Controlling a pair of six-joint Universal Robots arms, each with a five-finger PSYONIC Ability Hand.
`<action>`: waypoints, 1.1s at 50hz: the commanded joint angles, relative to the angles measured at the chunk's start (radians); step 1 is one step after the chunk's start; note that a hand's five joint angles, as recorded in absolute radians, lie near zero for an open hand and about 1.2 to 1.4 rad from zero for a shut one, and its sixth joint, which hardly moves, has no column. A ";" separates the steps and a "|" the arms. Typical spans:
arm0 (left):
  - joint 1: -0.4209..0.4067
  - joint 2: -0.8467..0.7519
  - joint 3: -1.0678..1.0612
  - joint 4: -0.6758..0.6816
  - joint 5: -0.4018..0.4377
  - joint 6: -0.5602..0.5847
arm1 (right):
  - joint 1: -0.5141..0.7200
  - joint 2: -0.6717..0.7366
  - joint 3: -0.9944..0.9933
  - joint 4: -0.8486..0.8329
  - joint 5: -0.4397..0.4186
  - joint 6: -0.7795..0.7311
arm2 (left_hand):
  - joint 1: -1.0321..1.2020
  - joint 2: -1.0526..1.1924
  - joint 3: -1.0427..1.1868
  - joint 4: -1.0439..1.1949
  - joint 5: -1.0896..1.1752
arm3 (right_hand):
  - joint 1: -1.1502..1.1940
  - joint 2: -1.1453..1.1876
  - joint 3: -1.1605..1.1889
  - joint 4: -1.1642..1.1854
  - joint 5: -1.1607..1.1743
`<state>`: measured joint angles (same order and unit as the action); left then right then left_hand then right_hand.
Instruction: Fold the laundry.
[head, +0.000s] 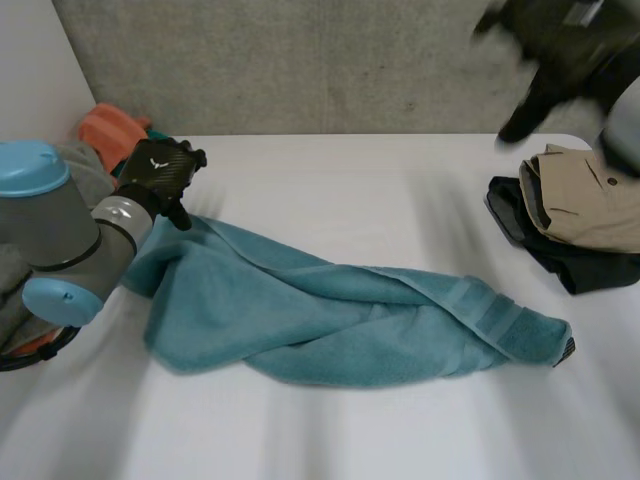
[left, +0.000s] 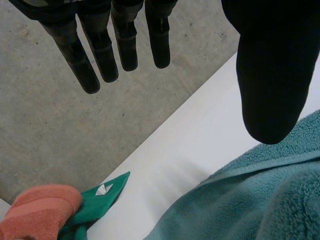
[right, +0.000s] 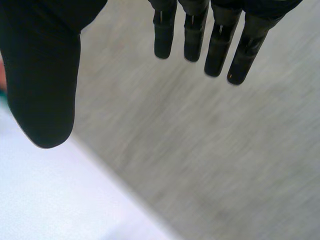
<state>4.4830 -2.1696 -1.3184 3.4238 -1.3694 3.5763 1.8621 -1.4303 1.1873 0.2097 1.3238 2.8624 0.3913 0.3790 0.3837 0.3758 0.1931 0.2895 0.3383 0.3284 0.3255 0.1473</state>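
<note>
A teal towel (head: 330, 315) lies crumpled in a long heap across the middle of the white table (head: 330, 180). My left hand (head: 160, 175) hovers just above the towel's left end, fingers (left: 102, 50) straight and apart from the thumb (left: 272, 75), holding nothing; the towel (left: 260, 195) lies below the thumb. My right hand (head: 560, 45) is raised high over the table's far right corner, above the folded pile. Its fingers (right: 215, 40) and thumb (right: 42, 75) are spread and empty over the grey floor.
A folded pile of beige and dark clothes (head: 580, 215) sits at the table's right edge. Orange and green laundry (head: 115, 130) is heaped at the far left, beside my left hand; the orange cloth (left: 40, 212) and green cloth (left: 97, 202) lie on the table's far left corner.
</note>
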 joint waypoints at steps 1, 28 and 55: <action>-0.001 -0.027 0.015 -0.001 0.001 0.007 | 0.092 0.187 0.040 0.166 0.053 -0.071 | 0.001 0.014 0.009 0.017 0.025 | -0.025 -0.074 -0.064 -0.061 -0.058; -0.021 -0.006 -0.053 -0.003 0.000 0.002 | 0.187 0.422 0.015 -0.136 0.239 0.044 | -0.092 -0.080 -0.085 -0.077 -0.069 | 1.107 1.058 1.068 1.071 1.074; -0.082 -0.095 0.067 0.006 -0.010 0.002 | 0.270 -0.073 0.164 -0.026 0.060 -0.146 | -0.148 -0.136 -0.141 -0.133 -0.125 | 1.107 1.058 1.068 1.071 1.074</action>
<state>4.4140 -2.2251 -1.3076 3.4297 -1.3755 3.5773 2.1160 -1.4398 1.2660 0.1904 1.4080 2.7992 0.2529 0.2430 0.2525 0.2458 0.0644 0.9770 1.1719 1.1757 1.1885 0.9815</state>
